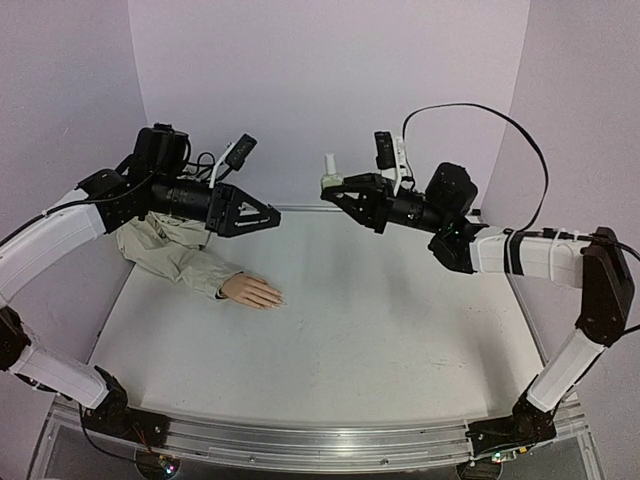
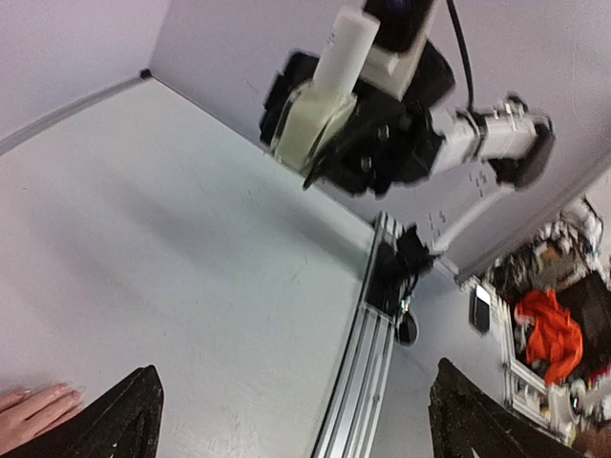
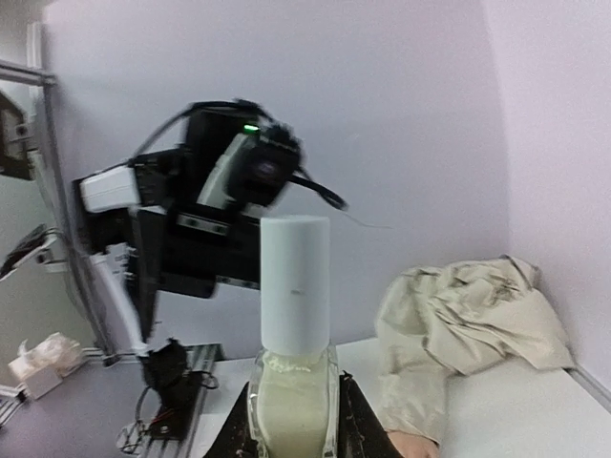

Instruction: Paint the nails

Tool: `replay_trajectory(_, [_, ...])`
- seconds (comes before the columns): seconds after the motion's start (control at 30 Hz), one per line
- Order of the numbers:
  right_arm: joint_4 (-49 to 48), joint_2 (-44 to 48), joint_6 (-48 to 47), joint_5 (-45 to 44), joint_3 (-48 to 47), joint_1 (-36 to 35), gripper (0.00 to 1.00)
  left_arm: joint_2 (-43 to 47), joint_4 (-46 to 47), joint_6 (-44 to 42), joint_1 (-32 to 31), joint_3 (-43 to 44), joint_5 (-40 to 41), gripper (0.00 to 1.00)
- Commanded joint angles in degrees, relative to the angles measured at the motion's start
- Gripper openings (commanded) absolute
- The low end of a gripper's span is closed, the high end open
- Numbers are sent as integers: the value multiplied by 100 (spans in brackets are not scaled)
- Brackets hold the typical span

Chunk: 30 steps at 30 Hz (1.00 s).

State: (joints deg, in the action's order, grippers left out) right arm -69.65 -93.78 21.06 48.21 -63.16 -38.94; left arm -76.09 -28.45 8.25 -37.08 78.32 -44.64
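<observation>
A peach mannequin hand (image 1: 252, 291) in a beige sleeve (image 1: 170, 250) lies palm down at the table's left, its nails (image 1: 277, 298) tiny at the fingertips. My left gripper (image 1: 262, 218) hovers above it, open and empty, pointing right. In the left wrist view its fingers (image 2: 134, 420) stand far apart, with the mannequin hand's fingertips (image 2: 33, 412) at the lower left. My right gripper (image 1: 335, 190) hangs in the air at centre back, shut on a small bottle (image 3: 291, 401) of pale liquid. The bottle's white cap (image 3: 295, 286) is on and points up.
An aluminium rail (image 1: 320, 440) runs along the table's near edge. White walls enclose the back and both sides. A black cable (image 1: 500, 120) loops above the right arm. Clutter, including something orange (image 2: 549, 334), lies beyond the table.
</observation>
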Motion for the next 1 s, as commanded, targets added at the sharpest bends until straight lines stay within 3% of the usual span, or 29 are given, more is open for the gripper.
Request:
replay_trajectory(0.0, [664, 618, -1184, -3148, 243, -295, 0, 289, 1588, 1895, -110, -213, 1589, 97])
replay_trajectory(0.13, [828, 653, -1626, -5060, 248, -813, 0, 210, 1623, 2182, -386, 114, 2830, 97])
replay_trajectory(0.3, [1029, 466, -2299, -6539, -22, -1406, 0, -263, 1614, 2116, -776, 939, 3415, 95])
replay_trajectory(0.57, [1120, 261, -2542, -6763, -296, -1691, 0, -908, 1598, 1960, -976, 1557, 3397, 70])
replay_trajectory(0.97, [1190, 202, -2687, -6718, -356, -1869, 0, -1424, 1610, 1777, -1082, 1966, 3155, 57])
